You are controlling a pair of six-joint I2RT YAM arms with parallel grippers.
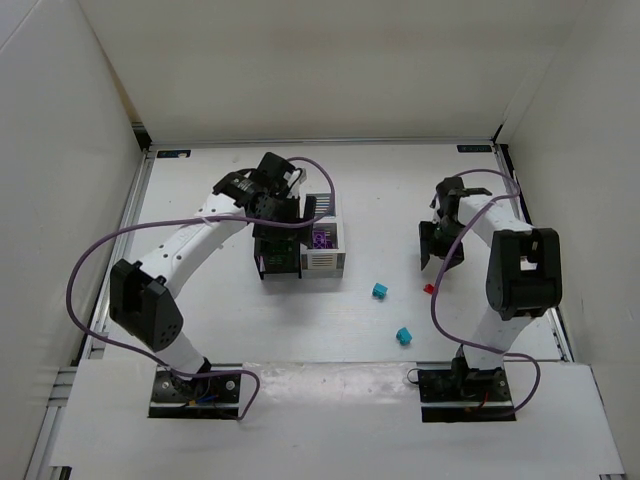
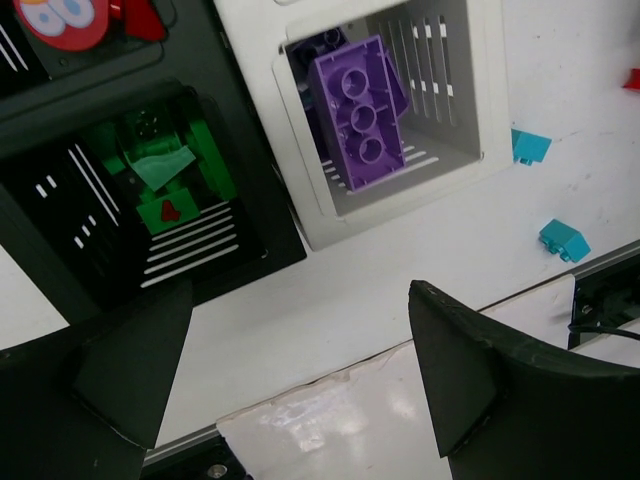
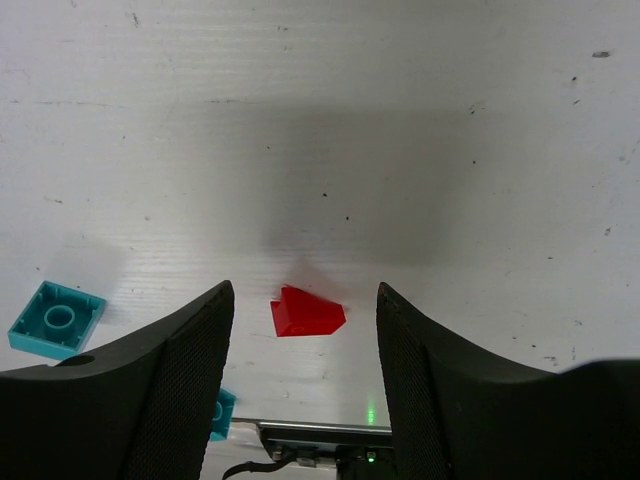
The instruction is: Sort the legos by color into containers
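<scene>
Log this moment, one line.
left gripper open above bins | right gripper open over red brick | purple brick in white bin | two teal bricks loose

Purple brick (image 2: 362,112) leans in white bin (image 2: 345,225), green bricks (image 2: 165,178) in black bin (image 2: 258,225).

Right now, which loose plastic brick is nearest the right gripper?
The small red sloped plastic brick, between the right gripper's open fingers. The teal square brick and a second teal brick lie outside them.
</scene>
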